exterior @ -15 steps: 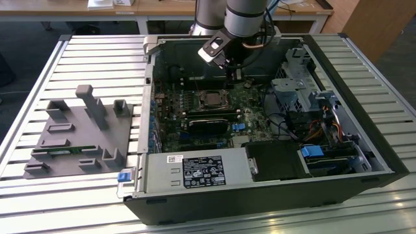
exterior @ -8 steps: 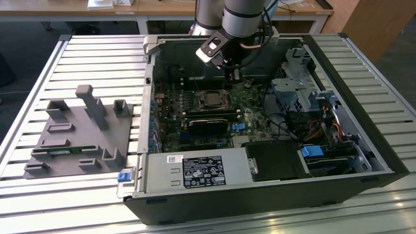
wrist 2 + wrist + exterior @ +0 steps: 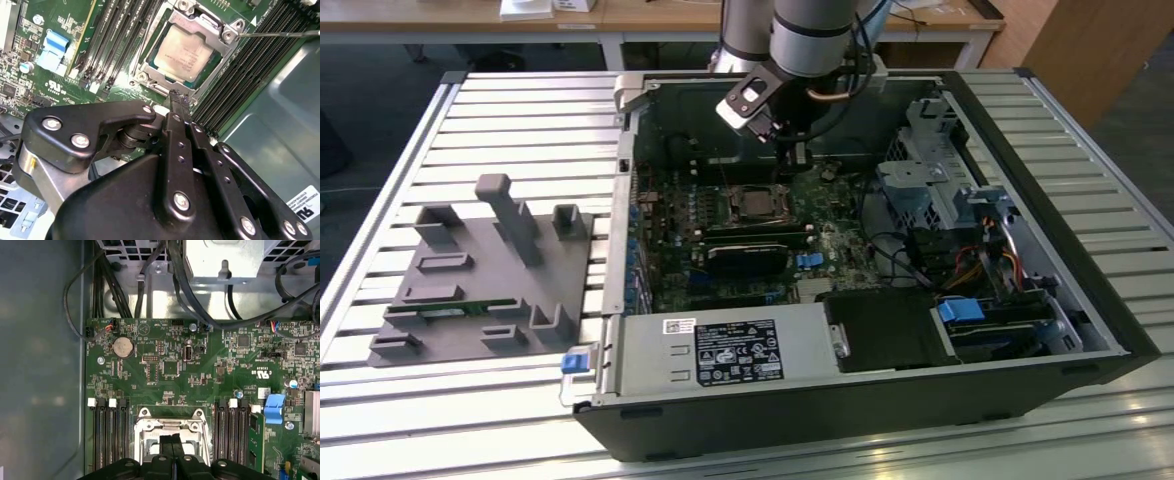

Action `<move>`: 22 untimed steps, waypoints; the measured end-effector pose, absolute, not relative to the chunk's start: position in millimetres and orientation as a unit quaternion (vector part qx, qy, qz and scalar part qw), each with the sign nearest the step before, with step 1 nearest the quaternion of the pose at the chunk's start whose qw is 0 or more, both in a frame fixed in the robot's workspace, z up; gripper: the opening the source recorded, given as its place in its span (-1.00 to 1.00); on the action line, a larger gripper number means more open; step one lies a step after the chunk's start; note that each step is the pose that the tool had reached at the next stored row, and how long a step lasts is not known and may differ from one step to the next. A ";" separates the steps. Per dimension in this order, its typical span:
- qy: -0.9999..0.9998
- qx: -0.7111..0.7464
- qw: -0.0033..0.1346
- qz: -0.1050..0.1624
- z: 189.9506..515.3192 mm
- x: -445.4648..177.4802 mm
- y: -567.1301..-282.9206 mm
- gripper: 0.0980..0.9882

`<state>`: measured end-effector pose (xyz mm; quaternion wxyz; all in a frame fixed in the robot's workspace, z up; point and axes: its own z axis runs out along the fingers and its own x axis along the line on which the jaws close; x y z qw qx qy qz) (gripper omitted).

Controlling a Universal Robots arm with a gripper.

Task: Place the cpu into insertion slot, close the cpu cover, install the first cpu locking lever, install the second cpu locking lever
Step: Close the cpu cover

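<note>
- Sitting in the insertion slot on the green motherboard, the cpu shows its grey-silver top through the window of the cpu cover. The cover appears to lie flat over it.
- The gripper hangs just beside the socket's edge with its fingers pressed together and nothing between them. The exterior view places it low inside the open computer case, which rests on the slatted surface.
- A thin wire locking lever reaches out across the memory slots. It looks unlatched, though I cannot tell for sure.
- Handling, as a judgement: the cpu is light, stiff and smooth on top, with delicate contacts beneath. It should be held by its edges only and never slid in the socket.
- The cover is thin, stiff, hinged sheet metal, best pressed on its free edge.
- The lever is probably springy and slippery. Its outer end offers the most leverage, but closed fingers could skid off it.
</note>
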<state>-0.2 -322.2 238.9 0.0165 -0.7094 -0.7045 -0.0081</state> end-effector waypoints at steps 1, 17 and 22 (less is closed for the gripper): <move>-0.705 -0.709 0.016 -0.008 238.7 -0.9 -322.2 -0.98; -0.705 -0.709 0.016 -0.008 224.6 -22.6 -326.3 -0.98; -0.705 -0.709 0.016 -0.008 216.9 -25.9 -326.3 -0.98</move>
